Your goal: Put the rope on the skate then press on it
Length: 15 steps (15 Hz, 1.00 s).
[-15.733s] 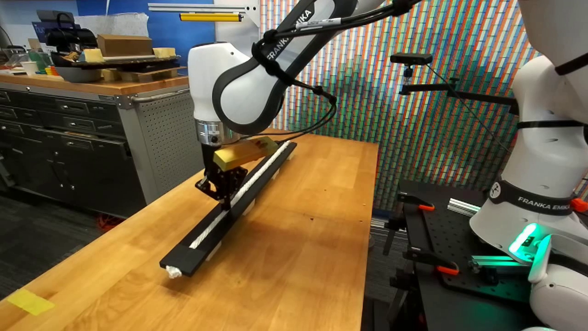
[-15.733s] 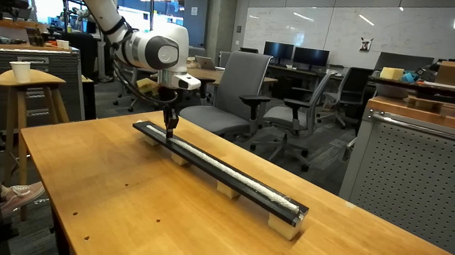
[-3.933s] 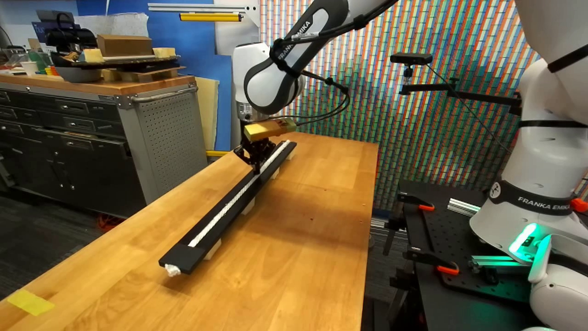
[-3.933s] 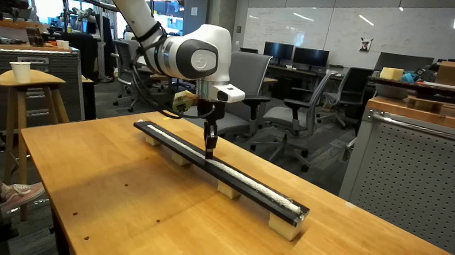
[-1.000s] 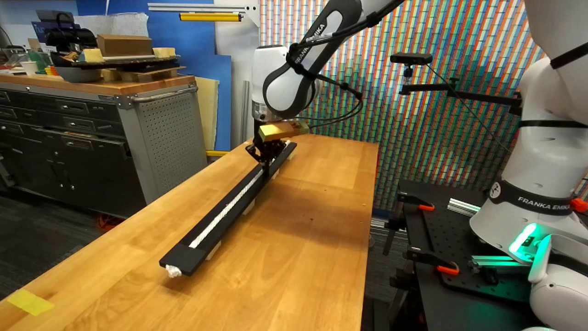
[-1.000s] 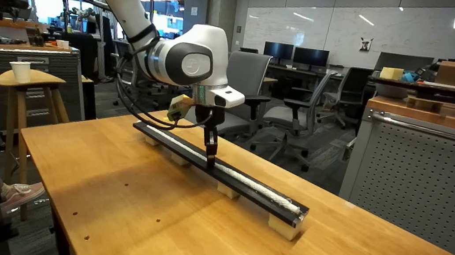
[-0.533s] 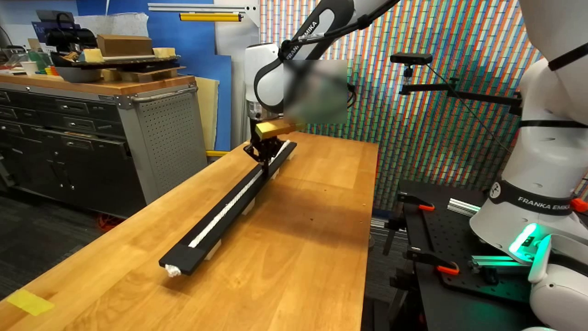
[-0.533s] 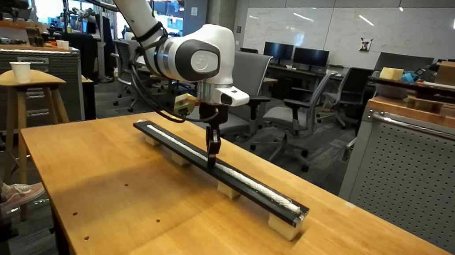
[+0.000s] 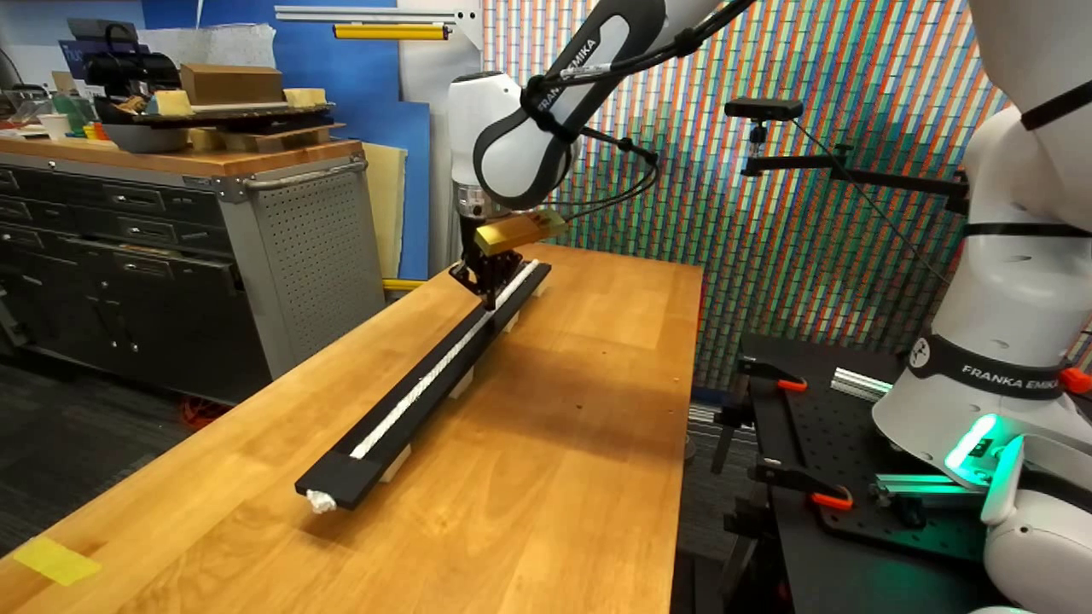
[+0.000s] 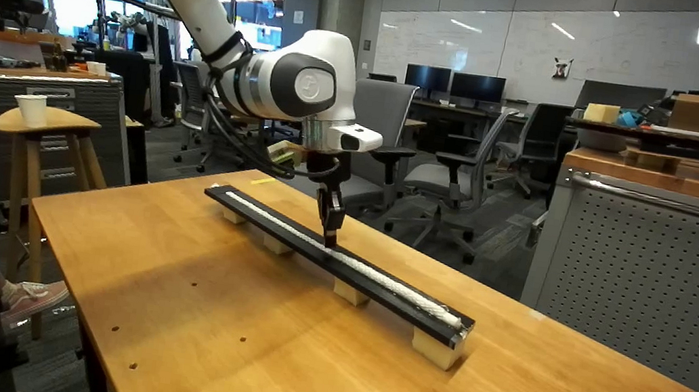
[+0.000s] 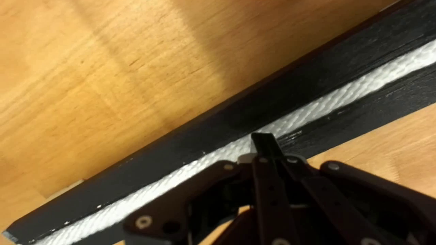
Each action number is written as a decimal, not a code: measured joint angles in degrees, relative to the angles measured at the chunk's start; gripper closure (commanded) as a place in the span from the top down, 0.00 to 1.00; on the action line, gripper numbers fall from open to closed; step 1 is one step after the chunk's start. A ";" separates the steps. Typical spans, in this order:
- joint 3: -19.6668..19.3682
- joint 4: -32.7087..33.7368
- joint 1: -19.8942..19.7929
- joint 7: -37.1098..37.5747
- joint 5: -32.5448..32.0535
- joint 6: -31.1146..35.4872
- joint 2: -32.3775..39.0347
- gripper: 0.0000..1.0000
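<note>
In both exterior views the skate, a long black rail (image 9: 345, 479) (image 10: 371, 286), lies along the table. The cream-white rope (image 9: 418, 390) (image 10: 395, 287) rests lengthwise in its groove. My gripper (image 9: 489, 305) (image 10: 330, 243) points down at about mid-rail, slightly tilted, its tips at the rope. Whether they touch it or hover just above, I cannot tell. The wrist view has the rope (image 11: 184, 173) running diagonally along the skate (image 11: 204, 136). There the gripper (image 11: 264, 136) is shut with nothing between its fingers, and its tips cover a short stretch of rope.
Pale blocks (image 10: 434, 349) hold the rail up off the wooden table (image 9: 546, 512). A white tuft (image 9: 322, 501) sticks out at one rail end. Yellow tape (image 9: 56, 559) marks a table corner. Grey chairs (image 10: 374, 117) stand beyond the table's long edge.
Since the oldest frames my gripper has moved along the rail from nearer one end to about the middle. Over the last half second it has risen slightly and tilted. Rope and rail look unmoved.
</note>
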 measured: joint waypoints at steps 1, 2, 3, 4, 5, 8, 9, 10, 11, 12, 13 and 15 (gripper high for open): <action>-0.16 -0.13 0.04 0.00 -0.66 0.00 -0.26 0.00; -0.36 -0.40 0.04 0.00 -1.37 0.02 -0.56 0.00; -0.63 -0.66 0.04 0.00 -2.11 0.03 -0.76 0.00; -0.93 -0.82 0.04 -0.04 -2.68 0.04 -0.83 0.00; -1.19 -0.95 0.01 -0.29 -2.98 0.04 -0.82 0.00; -1.56 -1.19 -0.21 -1.50 -3.68 0.04 -0.78 0.00; -1.62 -1.19 -0.26 -1.91 -3.79 0.04 -0.76 0.00; -1.64 -1.19 -0.29 -2.28 -3.82 0.07 -0.74 0.00; -1.65 -1.18 -0.29 -2.52 -3.88 0.26 -0.71 0.00; -1.65 -1.18 -0.30 -2.70 -3.89 0.62 -0.67 0.00; -1.65 -1.17 -0.31 -2.88 -3.89 1.02 -0.61 0.00; -1.65 -1.16 -0.35 -3.14 -3.89 1.71 -0.49 0.00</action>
